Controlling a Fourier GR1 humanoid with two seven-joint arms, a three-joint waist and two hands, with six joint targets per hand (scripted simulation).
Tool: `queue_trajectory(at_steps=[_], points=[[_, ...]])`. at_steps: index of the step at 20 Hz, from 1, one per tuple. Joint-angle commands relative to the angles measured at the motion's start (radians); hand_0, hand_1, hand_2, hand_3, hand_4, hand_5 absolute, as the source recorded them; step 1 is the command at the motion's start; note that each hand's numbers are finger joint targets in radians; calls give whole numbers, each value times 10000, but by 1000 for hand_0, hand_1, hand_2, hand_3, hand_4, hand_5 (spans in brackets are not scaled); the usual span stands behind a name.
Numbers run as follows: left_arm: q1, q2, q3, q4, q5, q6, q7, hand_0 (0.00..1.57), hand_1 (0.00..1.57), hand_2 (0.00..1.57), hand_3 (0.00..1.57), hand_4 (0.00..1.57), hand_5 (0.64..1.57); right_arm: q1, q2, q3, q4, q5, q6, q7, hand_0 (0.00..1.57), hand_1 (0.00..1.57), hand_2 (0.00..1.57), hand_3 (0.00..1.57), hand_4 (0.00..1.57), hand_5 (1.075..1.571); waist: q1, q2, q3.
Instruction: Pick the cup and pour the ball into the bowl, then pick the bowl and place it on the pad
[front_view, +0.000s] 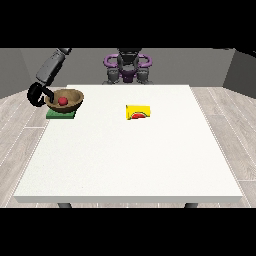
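Black hand (36, 94) at view's left curled on brown wooden bowl (66, 100) rim, red ball (63, 101) inside, over green square pad (61, 114); tilted release risks ball rolling out.

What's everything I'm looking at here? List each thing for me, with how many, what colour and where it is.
table: one, white, fills the middle of the view
bowl: one, brown, near the table's far left corner, over the pad
ball: one, red, inside the bowl
pad: one, green, flat under the bowl
cup: one, yellow with a red watermelon slice on it, lying on its side around the table's middle
robot body: one, grey and purple, behind the table's far edge
hand at the view's left: one, black, at the bowl's left rim
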Motion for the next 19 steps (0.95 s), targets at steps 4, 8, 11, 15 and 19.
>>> queue_trajectory(at_steps=[4,8,11,15,19], points=[[385,277,-64,1038,-485,-296,-322,0,0,0,0,657,1541,-68,253,-505,488,-920,968,1866,1571,1571,1571,1334,826,1539,-343,-944,-1],[99,480,-148,751,-272,-202,-94,0,0,0,0,645,1540,-142,-456,-234,371,-280,-325,1726,669,669,301,523,0,1535,-48,-642,8],[135,419,37,888,188,-654,-248,0,0,0,0,694,1546,-156,-917,-415,436,-391,-179,1721,0,0,0,0,0,1497,111,-523,10],[-20,-533,-969,-761,948,315,1872,0,0,0,0,983,1570,17,-1107,-173,791,-150,116,2227,0,0,0,0,0,1477,-39,-2349,34],[564,-1252,-1629,108,-127,712,1503,0,0,0,0,983,1570,-1128,-260,174,-405,-269,365,2718,0,0,0,0,701,1219,-646,-4411,-34]])
